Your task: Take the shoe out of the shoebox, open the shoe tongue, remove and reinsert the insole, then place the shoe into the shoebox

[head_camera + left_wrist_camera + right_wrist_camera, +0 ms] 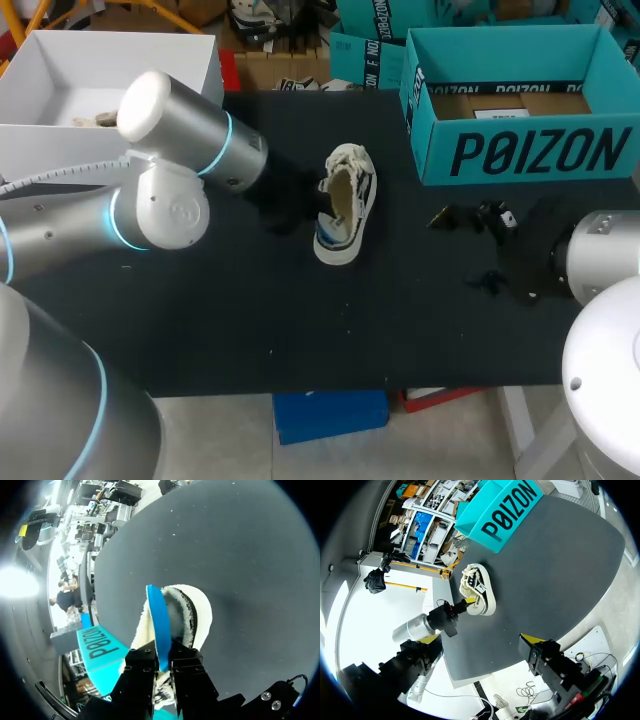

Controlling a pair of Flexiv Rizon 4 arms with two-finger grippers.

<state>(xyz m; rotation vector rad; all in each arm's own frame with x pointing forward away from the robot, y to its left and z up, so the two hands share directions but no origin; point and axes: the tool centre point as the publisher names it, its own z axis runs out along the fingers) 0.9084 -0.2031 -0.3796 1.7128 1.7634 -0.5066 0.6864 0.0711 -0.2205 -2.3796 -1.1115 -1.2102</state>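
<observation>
One shoe [345,205] is sitting near the middle of the tabletop [250,320], white with dark side markings, a chunky sole and a fluffy lining. One teal cardboard shoebox [520,150] is standing open at the far right corner. Of the two grippers, the left gripper [165,652] is pinching the single insole [157,625], a thin flat blue strip poking up out of the shoe's opening, and the right gripper [481,638] is hanging spread wide near the right edge, gripping nothing.

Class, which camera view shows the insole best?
Left wrist view: the blue insole close up, pinched between the left gripper's fingers. Head view shows it small and blue; right wrist view, too small to tell.
</observation>
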